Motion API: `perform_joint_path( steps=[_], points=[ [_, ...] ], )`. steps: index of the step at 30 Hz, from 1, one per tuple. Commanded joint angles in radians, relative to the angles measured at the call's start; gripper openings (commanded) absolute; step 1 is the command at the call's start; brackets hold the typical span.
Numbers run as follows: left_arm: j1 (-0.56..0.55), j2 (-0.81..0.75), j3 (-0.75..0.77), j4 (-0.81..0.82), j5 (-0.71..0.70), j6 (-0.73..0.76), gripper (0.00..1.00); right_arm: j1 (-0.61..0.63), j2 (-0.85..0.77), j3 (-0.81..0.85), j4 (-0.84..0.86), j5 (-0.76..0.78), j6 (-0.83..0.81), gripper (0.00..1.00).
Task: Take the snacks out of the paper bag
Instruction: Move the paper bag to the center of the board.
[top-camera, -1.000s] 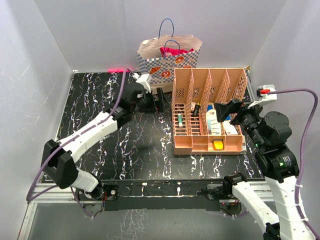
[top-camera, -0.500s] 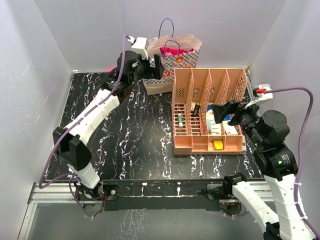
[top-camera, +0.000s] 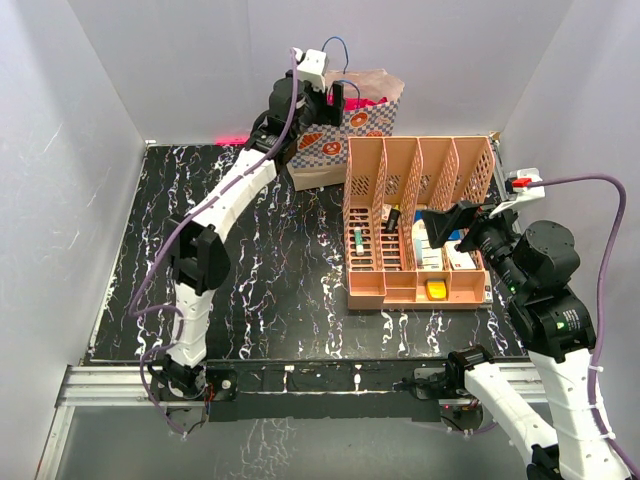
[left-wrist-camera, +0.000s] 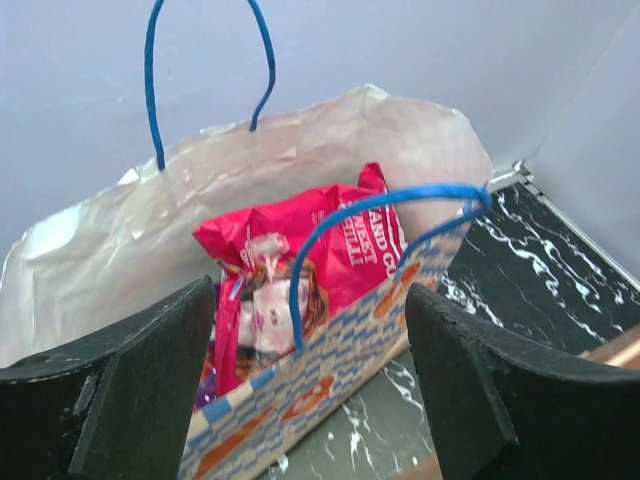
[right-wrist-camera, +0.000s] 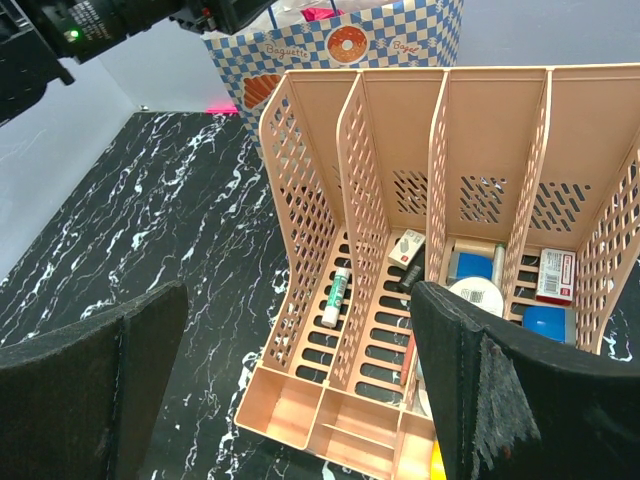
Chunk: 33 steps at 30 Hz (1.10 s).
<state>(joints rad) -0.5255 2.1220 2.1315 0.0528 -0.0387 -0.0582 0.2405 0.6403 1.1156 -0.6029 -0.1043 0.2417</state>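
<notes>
The cream paper bag (top-camera: 350, 130) with a blue-white checkered band stands at the back of the table; it also shows in the left wrist view (left-wrist-camera: 330, 345) and the right wrist view (right-wrist-camera: 390, 40). Red and pink snack packets (left-wrist-camera: 300, 270) stick up inside it, a purple one (left-wrist-camera: 205, 385) low at the left. My left gripper (top-camera: 325, 100) is open and empty, raised just above the bag's near left rim; its jaws stand either side of the bag front. My right gripper (top-camera: 450, 222) is open and empty over the peach organizer.
A peach slotted organizer (top-camera: 415, 225) with small bottles and boxes stands right of centre, close in front of the bag; it also shows in the right wrist view (right-wrist-camera: 440, 250). White walls close in the back and sides. Black marbled tabletop (top-camera: 250, 270).
My left arm has swung up and back from the table's middle to the bag's mouth, gripper staying open. The right arm has barely moved.
</notes>
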Motion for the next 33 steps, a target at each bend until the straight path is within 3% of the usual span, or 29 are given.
perform_joint_path(
  steps=[1, 4, 7, 12, 15, 23, 33],
  points=[
    [0.003, 0.065, 0.150, 0.045, -0.025, 0.045, 0.73, 0.004, -0.017, 0.025, 0.021, 0.002, 0.000, 0.98],
    [0.004, 0.110, 0.194, 0.058, -0.024, 0.051, 0.68, 0.004, -0.022, 0.029, 0.011, 0.013, -0.004, 0.98],
    [0.005, 0.131, 0.213, 0.071, -0.022, 0.054, 0.57, 0.005, -0.026, 0.034, 0.001, 0.022, -0.009, 0.98],
    [0.019, 0.103, 0.194, 0.096, -0.020, 0.067, 0.18, 0.004, -0.026, 0.044, -0.007, 0.025, -0.011, 0.98],
    [0.026, 0.060, 0.146, 0.117, -0.039, 0.089, 0.00, 0.004, -0.021, 0.043, -0.003, 0.016, -0.009, 0.98],
    [0.088, -0.106, -0.024, 0.125, -0.131, 0.092, 0.00, 0.005, -0.009, 0.036, 0.009, -0.010, -0.003, 0.98],
    [0.167, -0.465, -0.404, 0.146, -0.201, 0.143, 0.00, 0.005, 0.013, 0.026, 0.012, -0.036, -0.007, 0.98]
  ],
)
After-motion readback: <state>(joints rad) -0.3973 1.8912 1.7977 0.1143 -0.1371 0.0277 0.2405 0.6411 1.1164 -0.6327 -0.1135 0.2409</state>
